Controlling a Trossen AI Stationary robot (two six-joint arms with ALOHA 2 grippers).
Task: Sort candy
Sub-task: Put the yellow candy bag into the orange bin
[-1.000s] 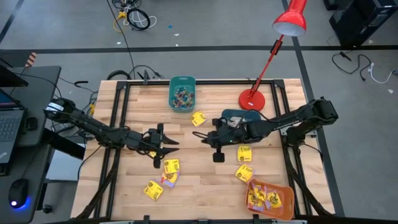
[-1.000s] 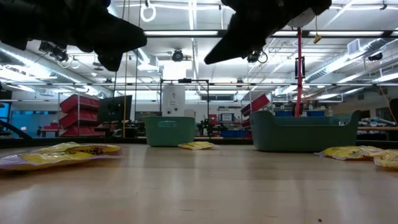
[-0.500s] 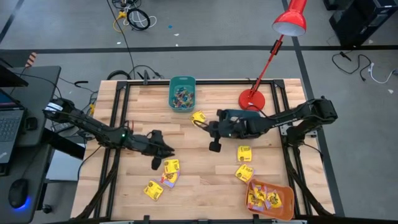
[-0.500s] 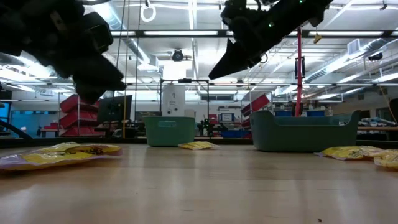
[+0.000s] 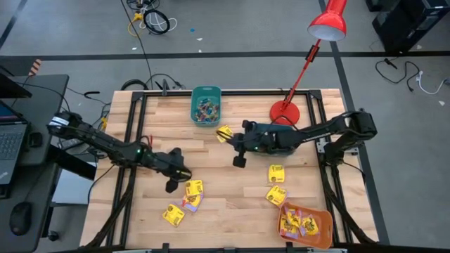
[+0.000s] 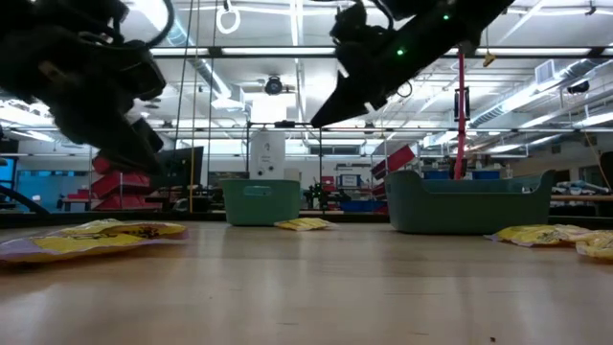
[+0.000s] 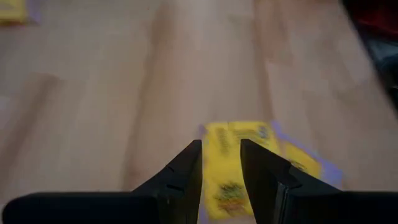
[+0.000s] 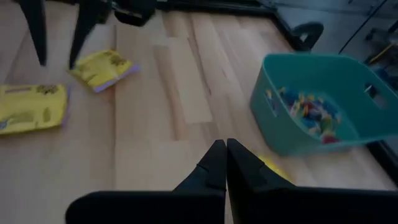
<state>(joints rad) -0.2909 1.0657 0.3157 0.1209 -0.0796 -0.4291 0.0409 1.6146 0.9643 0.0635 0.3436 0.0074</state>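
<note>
With its fingers narrowly parted and empty, the left gripper point(image 5: 171, 185) hangs just left of a yellow packet point(image 5: 193, 187) at lower centre, apparently lining up a grasp, while the right gripper point(image 5: 238, 161), fingers closed and empty, hovers mid-table beside another packet point(image 5: 224, 133).

Both arms dark, near black, built of slim jointed links. Left arm point(image 5: 105, 145): small green light near the forearm, pale patch at its base joint. Right arm point(image 5: 320, 131): bulkier base joint. Gripper fingers black, flat-sided, tapering to narrow tips.
</note>
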